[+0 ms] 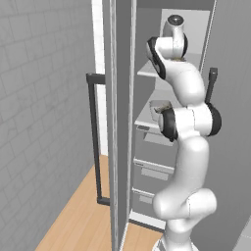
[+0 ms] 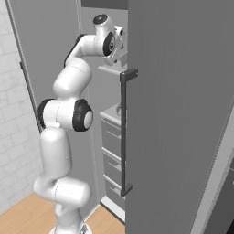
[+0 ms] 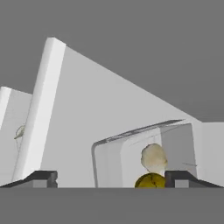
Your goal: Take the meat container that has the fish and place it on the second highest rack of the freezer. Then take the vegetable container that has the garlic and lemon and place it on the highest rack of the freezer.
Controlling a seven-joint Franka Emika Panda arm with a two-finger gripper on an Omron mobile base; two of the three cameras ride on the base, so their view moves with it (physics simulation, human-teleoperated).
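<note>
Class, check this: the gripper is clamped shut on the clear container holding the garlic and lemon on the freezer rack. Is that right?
Not quite. In the hand view the gripper stands open, its fingertips spread wide apart. The clear container with garlic and lemon does sit on the rack.

A home kitchen is showing here: a tall grey freezer [image 1: 147, 122] is standing open, its door [image 1: 112, 122] carrying a long dark handle [image 1: 93, 137], with white racks [image 1: 147, 117] and drawers [image 1: 153, 171] inside. Pale tiled walls [image 1: 44, 98] and a wooden plank floor [image 1: 78, 215] are surrounding it.
</note>
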